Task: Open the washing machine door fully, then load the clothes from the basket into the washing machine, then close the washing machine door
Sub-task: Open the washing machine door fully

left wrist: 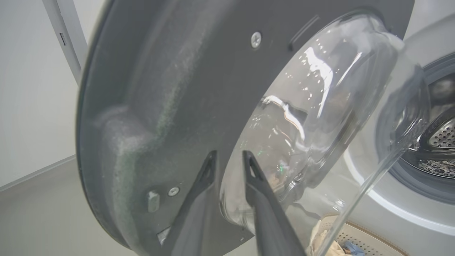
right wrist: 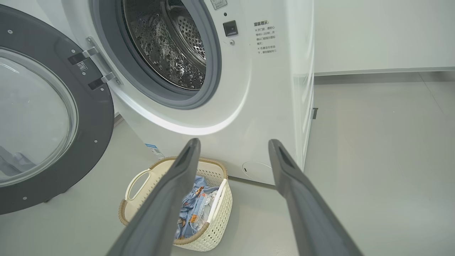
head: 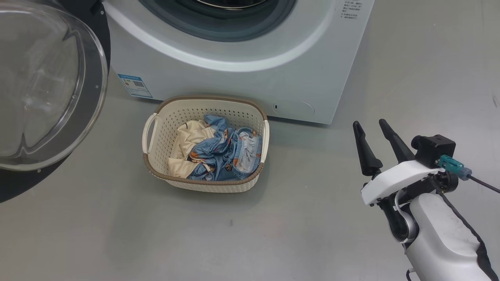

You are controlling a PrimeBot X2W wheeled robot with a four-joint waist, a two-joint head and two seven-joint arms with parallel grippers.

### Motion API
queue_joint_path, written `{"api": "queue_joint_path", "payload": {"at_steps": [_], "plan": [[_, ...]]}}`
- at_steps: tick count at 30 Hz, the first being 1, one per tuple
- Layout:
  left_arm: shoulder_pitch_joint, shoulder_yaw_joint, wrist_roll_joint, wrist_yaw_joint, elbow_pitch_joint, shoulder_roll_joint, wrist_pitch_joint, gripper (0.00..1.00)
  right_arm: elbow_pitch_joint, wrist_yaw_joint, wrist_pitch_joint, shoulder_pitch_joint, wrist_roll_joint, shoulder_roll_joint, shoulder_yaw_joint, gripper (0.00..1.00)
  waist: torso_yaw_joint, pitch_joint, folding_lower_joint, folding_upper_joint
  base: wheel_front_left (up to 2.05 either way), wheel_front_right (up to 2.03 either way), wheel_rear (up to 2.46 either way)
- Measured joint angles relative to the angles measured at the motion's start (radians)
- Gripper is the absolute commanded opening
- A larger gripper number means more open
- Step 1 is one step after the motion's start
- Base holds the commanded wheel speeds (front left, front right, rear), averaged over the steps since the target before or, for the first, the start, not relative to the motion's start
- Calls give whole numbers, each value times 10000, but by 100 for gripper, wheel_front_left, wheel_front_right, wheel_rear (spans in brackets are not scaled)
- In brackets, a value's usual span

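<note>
We note the left gripper (left wrist: 229, 159) close against the matte grey inner face of the washing machine door (left wrist: 160, 89), tapered dark fingers narrowly apart, gripping nothing. The right gripper (head: 369, 124) hovers over the floor (head: 273, 234), jaws wide apart. The door stands swung open; crumpled soft clothes (head: 222, 150) lie in the perforated cream basket (head: 203, 100), just before the white washing machine (head: 234, 78)

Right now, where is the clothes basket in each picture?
Head view: basket in the middle.
Left wrist view: basket at the bottom right corner.
Right wrist view: basket at bottom middle, behind the right hand.
Shared landmark: the open washing machine door.
</note>
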Motion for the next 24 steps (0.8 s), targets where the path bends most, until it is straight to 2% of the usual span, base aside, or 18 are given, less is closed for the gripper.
{"api": "queue_joint_path", "payload": {"at_steps": [2, 13, 24], "plan": [[105, -67, -35, -79, -104, -127, -105, 98, 0, 0, 0, 1, 0, -36, 0, 100, 9, -73, 0, 0, 0, 0, 0], [815, -265, -69, -136, -685, -633, -723, 100, -2, 0, 0, 17, 0, -136, 59, 100, -110, -414, 0, 0, 0, 0, 0], [1642, -533, -61, -165, -1484, -1147, -1603, 100, -25, 0, 0, 109, 2, -134, 288, 100, -628, -728, 0, 0, 0, 0, 0]]}}
